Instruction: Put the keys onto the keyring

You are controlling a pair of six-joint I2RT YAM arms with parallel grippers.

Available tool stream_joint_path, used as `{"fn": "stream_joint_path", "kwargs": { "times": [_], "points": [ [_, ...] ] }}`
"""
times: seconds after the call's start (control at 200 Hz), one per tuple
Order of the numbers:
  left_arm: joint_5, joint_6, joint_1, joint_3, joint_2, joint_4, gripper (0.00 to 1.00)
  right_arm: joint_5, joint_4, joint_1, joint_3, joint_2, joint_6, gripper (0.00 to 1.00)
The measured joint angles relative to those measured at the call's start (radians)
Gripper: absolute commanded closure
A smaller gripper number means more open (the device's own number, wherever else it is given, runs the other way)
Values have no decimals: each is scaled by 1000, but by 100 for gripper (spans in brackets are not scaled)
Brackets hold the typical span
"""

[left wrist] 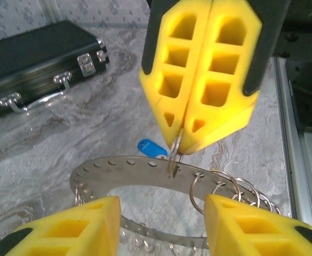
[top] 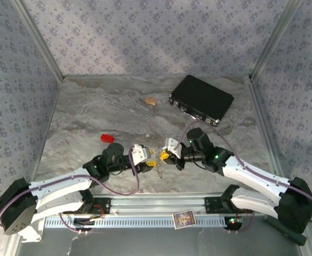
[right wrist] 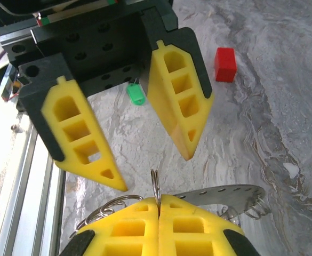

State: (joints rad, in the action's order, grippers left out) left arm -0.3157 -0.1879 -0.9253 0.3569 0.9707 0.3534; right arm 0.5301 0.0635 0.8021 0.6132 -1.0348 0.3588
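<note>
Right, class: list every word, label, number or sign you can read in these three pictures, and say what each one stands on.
No text is legible anywhere.
On the small printed card on the front rail: print too small to read.
On the tan tag near the black case: too blurred to read.

- Grey-white marbled tabletop [top: 92, 117]: fills the middle of the overhead frame, soft even light, faint sheen near centre.
- Pale blue floral-patterned wall panels [top: 156, 32]: back, left and right.
- Silver aluminium corner posts [top: 38, 40]: slanting in from both upper corners.
- Silver aluminium rail [top: 156, 204]: along the bottom edge.
</note>
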Motion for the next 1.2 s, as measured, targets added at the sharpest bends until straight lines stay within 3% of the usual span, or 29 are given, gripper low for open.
{"fn": "stream_joint_path", "kwargs": {
  "times": [0.405, 0.71, 0.865, 1.019, 1.204],
  "points": [
    [-21, -54, 0, 42, 56, -45, 73, -90, 193, 67, 130, -83, 123, 100],
    [-55, -58, 0, 56, 73, -44, 85, -112, 223, 75, 151, -95, 137, 100],
    [-67, -59, 0, 57, 73, -44, 96, -112, 225, 76, 151, -95, 137, 100],
    [-77, -58, -1, 57, 73, -36, 100, -75, 186, 44, 125, -74, 119, 77],
    [-77, -55, -1, 51, 73, -9, 100, -12, 97, -7, 32, -8, 76, 72]
  ]
}}
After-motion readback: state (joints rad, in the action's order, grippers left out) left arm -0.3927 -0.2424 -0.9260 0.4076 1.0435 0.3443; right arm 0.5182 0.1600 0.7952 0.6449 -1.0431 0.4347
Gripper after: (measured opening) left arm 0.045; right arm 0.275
